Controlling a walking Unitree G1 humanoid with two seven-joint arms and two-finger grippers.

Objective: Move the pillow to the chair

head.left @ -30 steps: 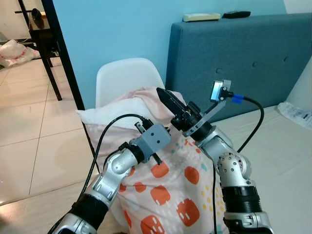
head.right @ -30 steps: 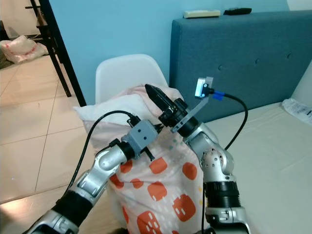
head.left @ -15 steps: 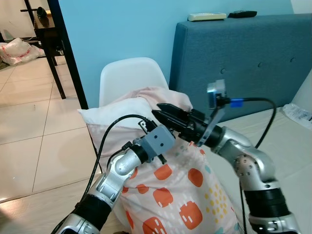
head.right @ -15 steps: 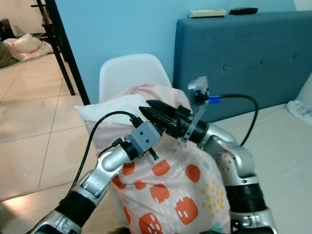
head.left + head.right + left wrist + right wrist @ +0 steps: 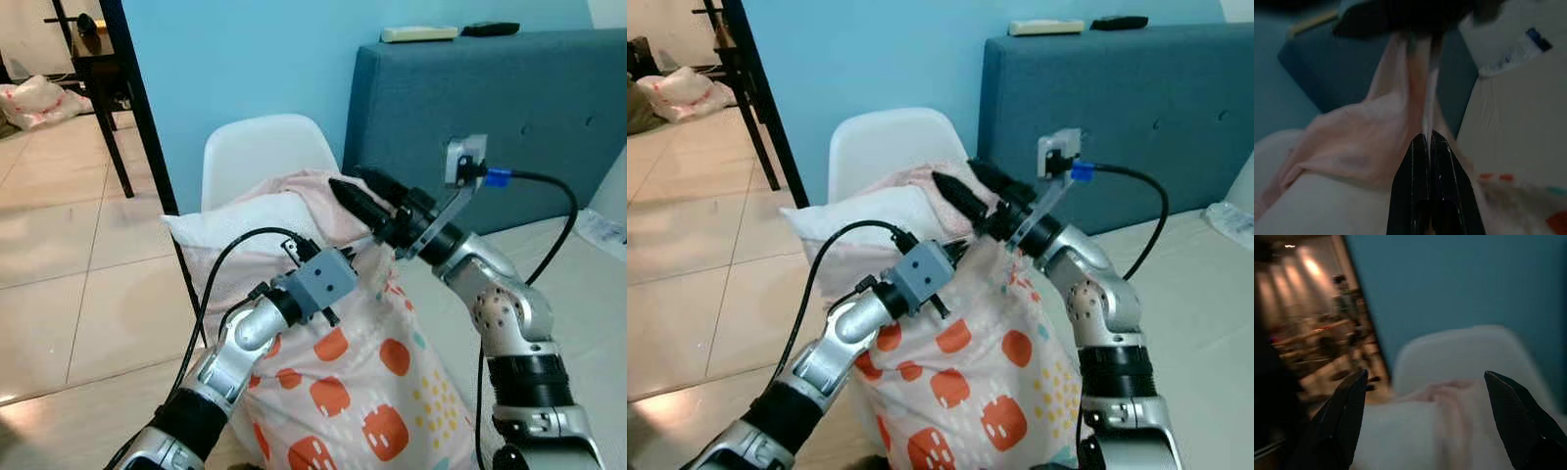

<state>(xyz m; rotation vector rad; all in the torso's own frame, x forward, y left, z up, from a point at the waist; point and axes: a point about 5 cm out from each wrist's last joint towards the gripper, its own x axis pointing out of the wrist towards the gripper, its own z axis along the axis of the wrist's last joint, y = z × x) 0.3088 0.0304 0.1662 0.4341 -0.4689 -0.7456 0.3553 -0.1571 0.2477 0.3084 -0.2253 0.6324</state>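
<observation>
Both silver arms reach forward, elbows bent. The left gripper (image 5: pixel 1426 147) has its black fingers pressed together, pinching pink fabric. The right gripper (image 5: pixel 367 191) is raised higher, its two fingers (image 5: pixel 1342 416) spread wide apart.

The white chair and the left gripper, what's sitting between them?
The pillow: in the left eye view its pink top bunches up between the white chair behind and the left gripper, whose fingers pinch the fabric.
</observation>
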